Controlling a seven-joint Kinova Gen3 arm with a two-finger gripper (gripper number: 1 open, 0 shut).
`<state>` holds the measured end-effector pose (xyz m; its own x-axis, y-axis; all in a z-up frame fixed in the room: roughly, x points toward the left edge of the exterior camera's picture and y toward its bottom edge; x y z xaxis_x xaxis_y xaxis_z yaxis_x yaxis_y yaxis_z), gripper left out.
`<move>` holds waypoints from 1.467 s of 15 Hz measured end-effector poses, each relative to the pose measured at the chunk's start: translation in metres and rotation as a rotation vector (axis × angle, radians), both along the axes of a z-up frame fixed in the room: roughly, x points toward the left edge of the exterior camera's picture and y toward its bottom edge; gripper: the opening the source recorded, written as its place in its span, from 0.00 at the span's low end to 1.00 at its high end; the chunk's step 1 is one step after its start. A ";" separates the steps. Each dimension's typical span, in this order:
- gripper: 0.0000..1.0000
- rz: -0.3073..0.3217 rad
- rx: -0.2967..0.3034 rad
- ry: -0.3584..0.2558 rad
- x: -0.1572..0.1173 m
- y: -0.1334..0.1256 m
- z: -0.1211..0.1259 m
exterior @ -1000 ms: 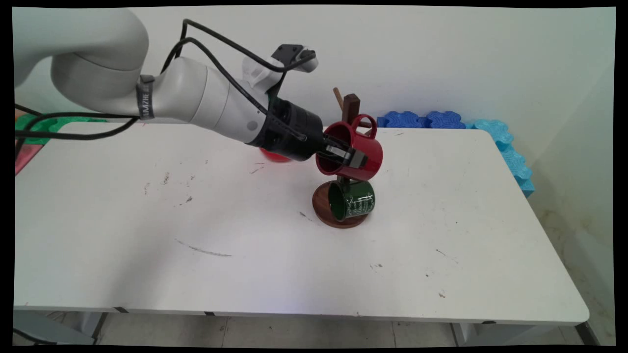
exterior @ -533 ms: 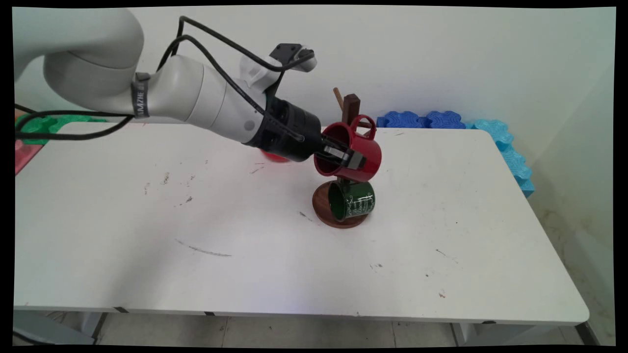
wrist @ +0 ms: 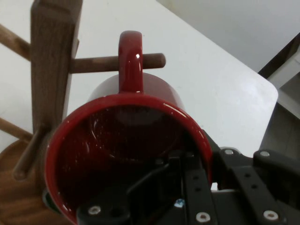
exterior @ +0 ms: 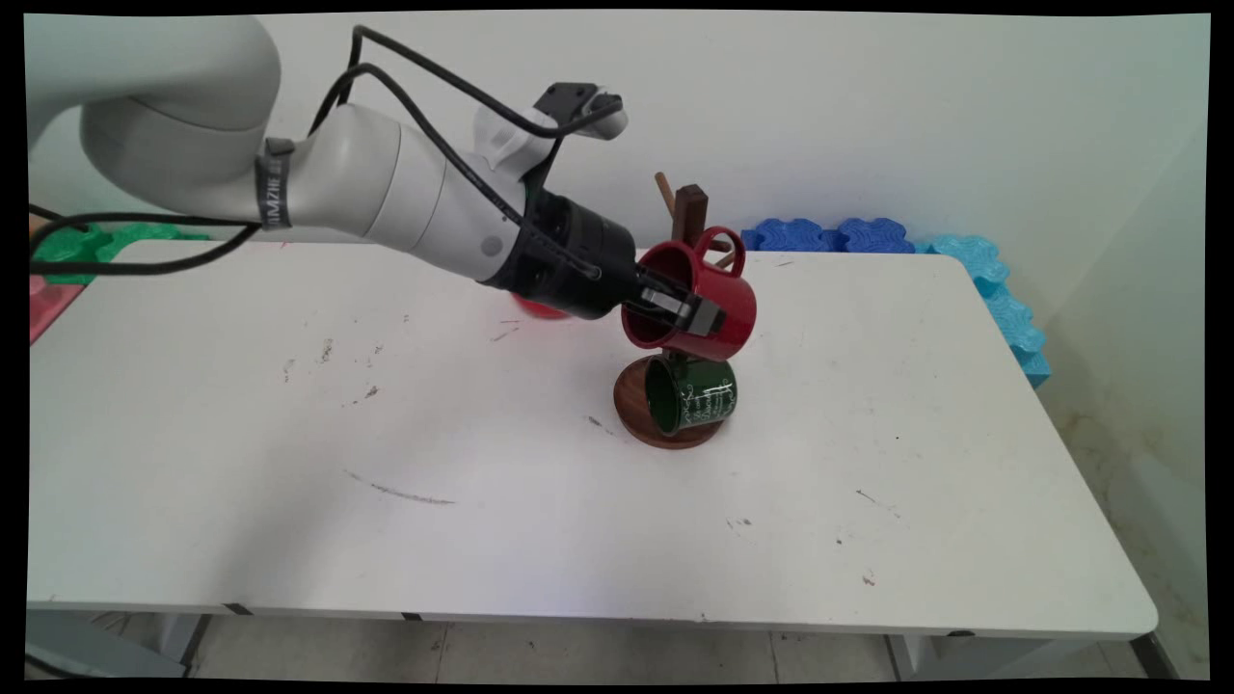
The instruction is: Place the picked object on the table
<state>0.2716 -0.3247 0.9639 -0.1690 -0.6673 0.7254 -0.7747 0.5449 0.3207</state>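
Note:
My gripper point(exterior: 686, 313) is shut on the rim wall of a red mug point(exterior: 718, 294), one finger inside the cup and one outside. The mug lies tilted on its side, mouth toward the arm. In the hand view the red mug point(wrist: 122, 140) fills the middle, and its handle point(wrist: 130, 61) crosses in front of a wooden peg point(wrist: 152, 61) of the mug tree point(wrist: 51, 56). In the main view the handle point(exterior: 721, 241) is beside the tree's post point(exterior: 689, 207). A green mug point(exterior: 692, 395) hangs low on the tree, over its round wooden base point(exterior: 631, 410).
A red object point(exterior: 540, 308) lies on the table behind the gripper, mostly hidden by the arm. Blue foam pieces point(exterior: 834, 234) line the back right edge and run down the right side point(exterior: 1012, 313). Green and red foam point(exterior: 67, 246) sits at far left.
The gripper and red mug shifted slightly to the right, bringing the handle closer to the peg. The green mug and tree have not moved.

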 end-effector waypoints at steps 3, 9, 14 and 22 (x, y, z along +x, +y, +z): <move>0.00 -0.008 -0.002 0.003 -0.003 0.000 0.002; 0.00 -0.028 0.001 0.013 -0.010 0.003 0.007; 0.00 -0.043 0.005 0.024 -0.017 0.007 0.013; 0.00 -0.087 0.007 0.003 -0.015 0.014 0.023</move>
<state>0.2566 -0.3106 0.9867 -0.2243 -0.6555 0.7212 -0.7239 0.6075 0.3270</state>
